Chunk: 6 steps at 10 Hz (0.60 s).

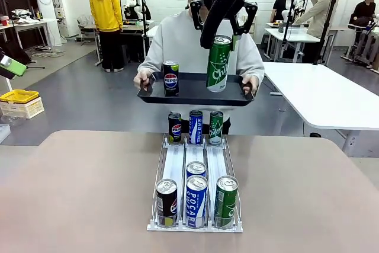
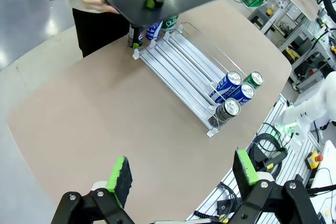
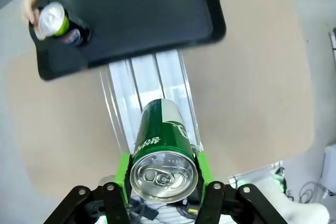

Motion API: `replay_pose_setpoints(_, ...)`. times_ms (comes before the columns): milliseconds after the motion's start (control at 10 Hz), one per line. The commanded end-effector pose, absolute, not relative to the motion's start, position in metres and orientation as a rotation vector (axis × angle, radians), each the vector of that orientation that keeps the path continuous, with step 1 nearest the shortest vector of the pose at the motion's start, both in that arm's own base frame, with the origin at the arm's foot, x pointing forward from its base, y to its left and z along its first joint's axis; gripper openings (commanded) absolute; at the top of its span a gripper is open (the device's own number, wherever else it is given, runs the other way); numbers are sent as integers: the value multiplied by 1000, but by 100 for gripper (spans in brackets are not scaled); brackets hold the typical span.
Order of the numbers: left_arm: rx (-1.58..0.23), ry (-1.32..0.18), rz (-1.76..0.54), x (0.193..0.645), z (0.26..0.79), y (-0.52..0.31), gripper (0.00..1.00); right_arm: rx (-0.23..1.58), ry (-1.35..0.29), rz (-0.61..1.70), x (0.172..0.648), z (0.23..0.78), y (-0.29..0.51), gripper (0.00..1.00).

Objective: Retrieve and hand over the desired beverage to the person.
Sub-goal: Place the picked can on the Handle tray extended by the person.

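The green Chilsung can hangs upright above the right part of the black tray, clamped between the green pads of the right claw; whether its base touches the tray I cannot tell. In the right wrist view the same can sits between the two fingers, its silver top toward the camera, with the tray beyond it. The person in the light grey sweatshirt stands at the far side of the bench and holds the tray by both ends, one hand at its left edge and the other at its right. A Pepsi can stands upright on the left part of the tray.

Below the tray, a clear three-lane can rack lies on the bench. At its far end stand a Pepsi can, a blue Pocari Sweat can and a green can side by side. At the near end stand a black can, two blue Pocari Sweat cans one behind the other in the middle lane, and a green can.

The left claw hovers with jaws spread wide and nothing between them, high over the bench's near corner, well apart from the rack.
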State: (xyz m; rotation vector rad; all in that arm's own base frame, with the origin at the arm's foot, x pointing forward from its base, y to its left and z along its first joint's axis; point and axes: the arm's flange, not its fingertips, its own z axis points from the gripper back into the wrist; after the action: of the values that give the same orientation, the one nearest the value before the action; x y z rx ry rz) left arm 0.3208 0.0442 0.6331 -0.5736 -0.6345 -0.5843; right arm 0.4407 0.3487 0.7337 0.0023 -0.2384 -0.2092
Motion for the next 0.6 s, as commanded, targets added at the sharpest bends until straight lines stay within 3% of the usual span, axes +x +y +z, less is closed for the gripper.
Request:
replay_pose_setpoints(0,-579,-625,-587,320,635,44,100,-3,-246,-220,440,736,348,43)
replay_pose_setpoints(500,-579,-625,-587,320,635,44,100,-3,-246,-220,440,736,348,43)
